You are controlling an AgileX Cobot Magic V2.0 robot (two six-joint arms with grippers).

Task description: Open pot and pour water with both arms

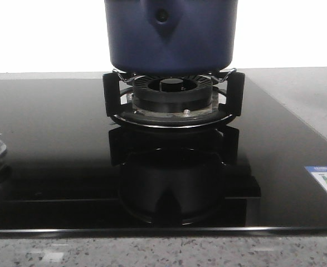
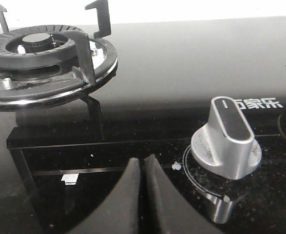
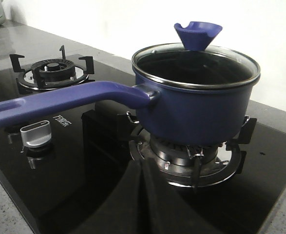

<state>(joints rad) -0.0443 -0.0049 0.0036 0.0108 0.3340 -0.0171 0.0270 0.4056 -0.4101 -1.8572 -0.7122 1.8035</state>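
While the left gripper [image 2: 143, 168] hangs clenched and empty near the stove knob [image 2: 226, 138], the navy pot [image 3: 196, 105] sits lidded on the right burner [image 3: 191, 156]; the right gripper [image 3: 142, 170], also clenched, should unclench, then pinch the lid knob [image 3: 198, 33] squarely.

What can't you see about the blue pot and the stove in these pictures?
- Front view: the pot is cut off by the top edge, so its lid and handle are hidden.
- Right wrist view: the glass lid looks dark, so water inside cannot be told.
- Left wrist view: the pot is out of frame; only the empty burner and a knob show.
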